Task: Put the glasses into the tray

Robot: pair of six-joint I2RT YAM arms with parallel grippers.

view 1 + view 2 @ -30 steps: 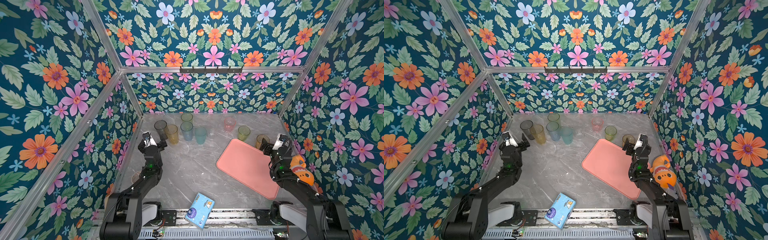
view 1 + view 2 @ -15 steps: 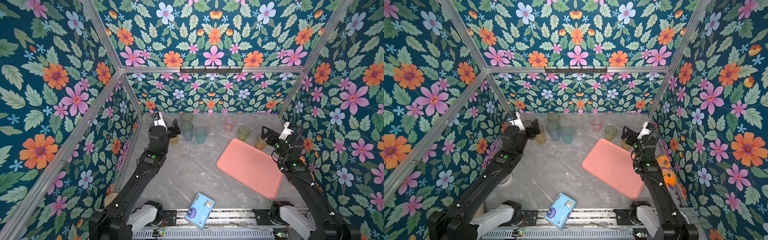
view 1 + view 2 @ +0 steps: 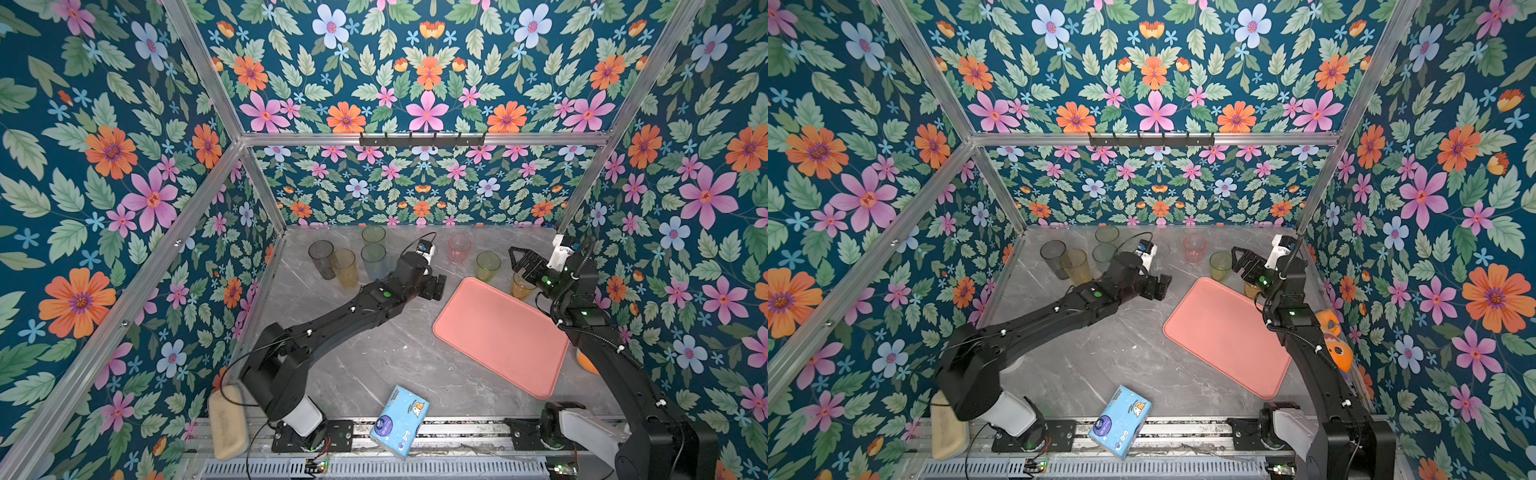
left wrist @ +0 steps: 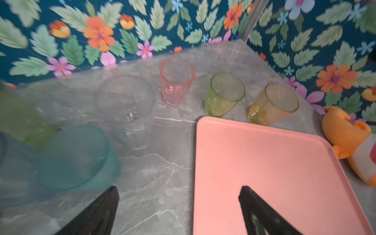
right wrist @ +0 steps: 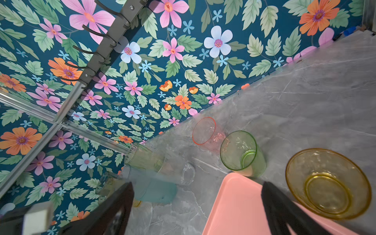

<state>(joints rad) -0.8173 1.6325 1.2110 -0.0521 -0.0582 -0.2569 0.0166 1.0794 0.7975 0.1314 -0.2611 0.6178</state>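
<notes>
The 9 glasses (image 3: 349,279) all stand upright on the counter (image 3: 374,365), off the tray (image 3: 498,336). 4 tall ones crowd the far left corner. The grey glass (image 3: 321,257) is nearest the left edge, with the tall amber glass (image 3: 343,266) just beside it. The blue glass (image 3: 373,259) comes next, and the green glass (image 3: 373,235) stands behind it at the far edge. The left wrist view shows the teal glass (image 4: 77,156) and the clear glass (image 4: 126,109) close by. They stand between that group and the pink glass (image 3: 459,248), which is near the middle of the far edge. The short lime glass (image 3: 488,266) and the short amber glass (image 3: 520,289) sit just beside the tray's far side, the amber one nearer the right edge.

The tray lies flat on the right half of the counter, askew to its edges.

The left pincer (image 3: 438,287) hangs over the counter just beside the tray's far left corner. It is spread wide, with nothing between its fingers (image 4: 97,211). The right pincer (image 3: 523,259) is spread as wide, above the short amber glass. In its wrist view that glass seems to lie outside the gap, by 1 finger, and I cannot tell if they touch.

A tissue pack (image 3: 399,419) lies at the front edge. An orange toy (image 3: 1335,345) rests against the right edge near the tray.
</notes>
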